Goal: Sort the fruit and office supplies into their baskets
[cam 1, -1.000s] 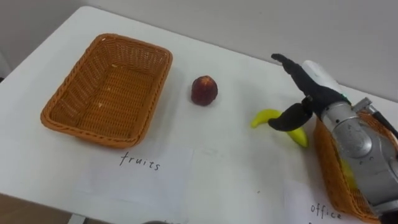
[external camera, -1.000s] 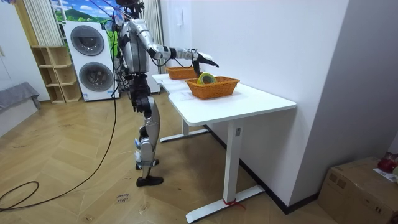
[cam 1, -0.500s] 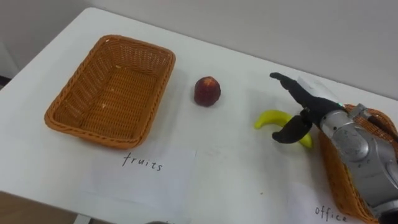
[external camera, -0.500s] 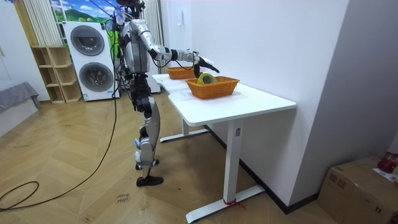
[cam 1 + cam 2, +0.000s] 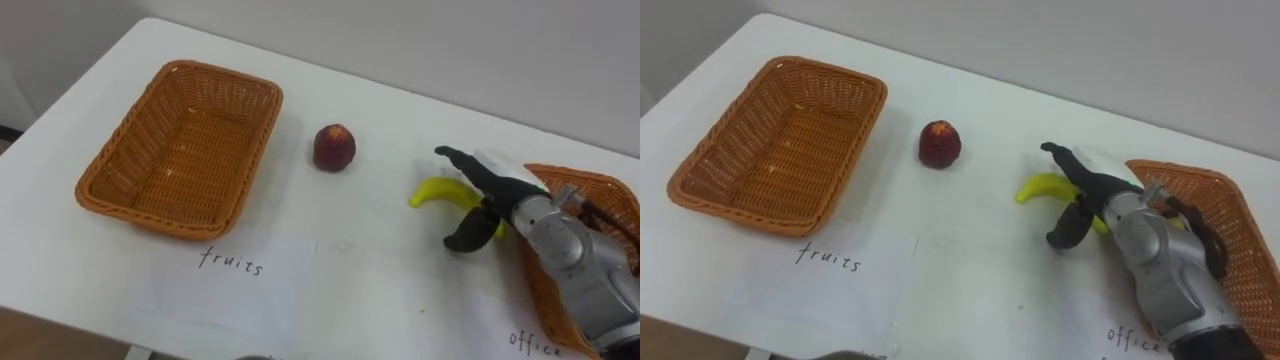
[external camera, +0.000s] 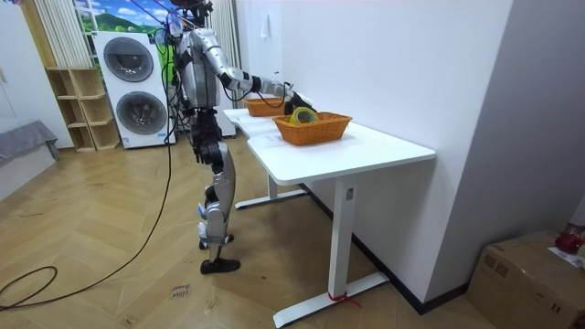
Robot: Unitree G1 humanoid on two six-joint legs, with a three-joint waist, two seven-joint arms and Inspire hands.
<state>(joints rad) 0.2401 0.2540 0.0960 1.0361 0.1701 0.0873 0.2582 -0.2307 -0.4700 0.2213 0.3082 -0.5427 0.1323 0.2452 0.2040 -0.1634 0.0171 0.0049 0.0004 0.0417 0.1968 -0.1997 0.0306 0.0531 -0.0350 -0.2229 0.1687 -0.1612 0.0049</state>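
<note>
The banana (image 5: 432, 192) lies on the white table (image 5: 390, 290), just left of the right hand (image 5: 492, 192) and partly under it. Its long axis runs approx. left-to-right across the table w/ a slight bow. The free tip points toward the red fruit (image 5: 334, 147) (peach or apple, can't tell), and the other end shows between the thumb and the wrist. So the hand meets it nearly end-on from the right, not across the middle.

Hand pose: the arm comes in from the lower right, over the right-hand wicker basket (image 5: 590, 185). The fingers (image 5: 462, 162) are straight and reach out over the banana's far side. The thumb (image 5: 465, 238) hangs spread on the near side. The hand is wide apart and straddles the fruit w/ nothing clamped yet; whether the palm touches the peel I can't tell.

In the room view the robot stands upright at the table's edge, right arm stretched out over it.

Judgement: this looks like the pre-grasp step. The next move calls for curling fingers and thumb round the banana's right half. After that comes a long carry left, past the red fruit, to the empty wicker basket (image 5: 180, 145), which sits well apart at the table's left end. Risk: a hold so near one end may let the banana pivot or slip.
</note>
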